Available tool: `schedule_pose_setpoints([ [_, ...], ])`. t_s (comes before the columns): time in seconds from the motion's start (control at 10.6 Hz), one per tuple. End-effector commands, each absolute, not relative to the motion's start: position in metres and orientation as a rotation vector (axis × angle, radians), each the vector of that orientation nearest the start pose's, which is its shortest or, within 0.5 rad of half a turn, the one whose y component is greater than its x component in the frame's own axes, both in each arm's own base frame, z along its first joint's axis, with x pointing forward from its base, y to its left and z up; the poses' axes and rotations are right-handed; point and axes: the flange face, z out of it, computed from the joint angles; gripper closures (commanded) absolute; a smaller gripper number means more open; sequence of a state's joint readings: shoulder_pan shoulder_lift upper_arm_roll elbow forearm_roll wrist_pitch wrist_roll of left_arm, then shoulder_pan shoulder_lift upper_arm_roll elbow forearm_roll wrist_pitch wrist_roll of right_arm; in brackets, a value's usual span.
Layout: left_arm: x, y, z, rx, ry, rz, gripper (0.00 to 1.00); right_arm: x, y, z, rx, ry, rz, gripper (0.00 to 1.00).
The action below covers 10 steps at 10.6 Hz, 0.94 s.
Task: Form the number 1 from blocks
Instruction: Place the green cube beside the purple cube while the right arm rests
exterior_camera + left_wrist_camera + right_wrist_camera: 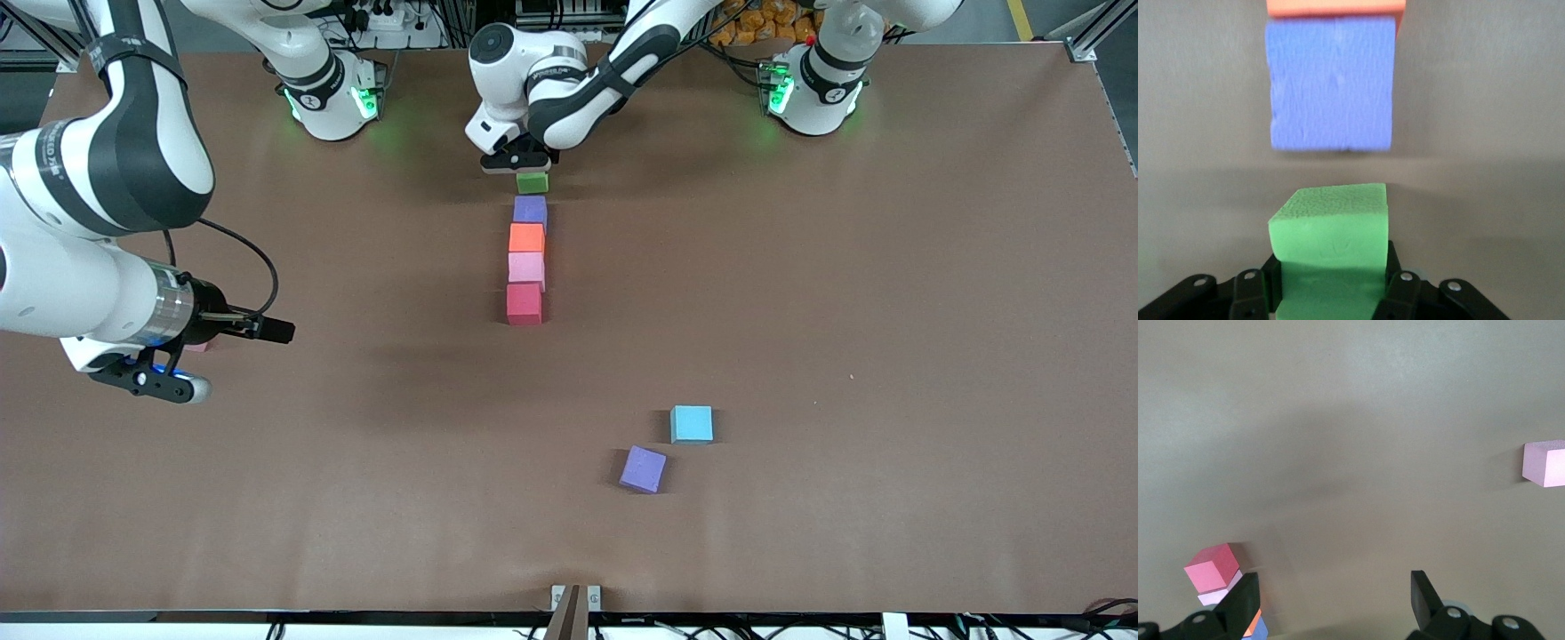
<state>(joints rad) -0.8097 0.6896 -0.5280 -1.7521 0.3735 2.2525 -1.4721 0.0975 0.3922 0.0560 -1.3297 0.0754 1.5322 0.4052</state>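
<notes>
The left gripper (1331,293) pinches the green block (532,183) over the row's far end, just past the purple block (530,210), apparently to lengthen the numeral's stroke, while the right gripper (1331,600) waits wide over bare table.

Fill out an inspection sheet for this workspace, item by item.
Surface: brown table, flat.
Job's things: column of purple block, orange block, pink block, red block, touching; green block at its robot-side end, small gap. Loose light blue block and second purple block nearer the camera; second pink block under the right arm.
Clutter: nothing seen.
Grippers: left gripper shut on green block; right gripper open, waiting over the table at its own end.
Cables: black cable looped on the right wrist.
Surroundings: power strips and orange items along the table edge by the bases.
</notes>
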Motion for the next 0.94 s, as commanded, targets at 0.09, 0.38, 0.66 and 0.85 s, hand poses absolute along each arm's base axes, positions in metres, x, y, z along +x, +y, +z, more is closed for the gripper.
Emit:
schedule_pose_setpoints([
  [0.09, 0.201, -0.633, 0.211, -3.083, 0.074, 0.052, 1.00, 0.642, 0.097, 0.505, -3.089, 0.352, 0.299, 0.00],
  [0.38, 0.208, -0.635, 0.210, -3.090, 0.091, 0.063, 1.00, 0.641, 0.096, 0.510, -3.093, 0.340, 0.278, 0.00],
  [0.66, 0.214, -0.632, 0.208, -3.082, 0.082, 0.054, 1.00, 0.632, 0.075, 0.547, -3.080, 0.344, 0.189, 0.00],
  [0.85, 0.215, -0.630, 0.206, -3.067, 0.083, 0.051, 1.00, 0.620, 0.057, 0.575, -3.088, 0.172, 0.120, 0.00],
])
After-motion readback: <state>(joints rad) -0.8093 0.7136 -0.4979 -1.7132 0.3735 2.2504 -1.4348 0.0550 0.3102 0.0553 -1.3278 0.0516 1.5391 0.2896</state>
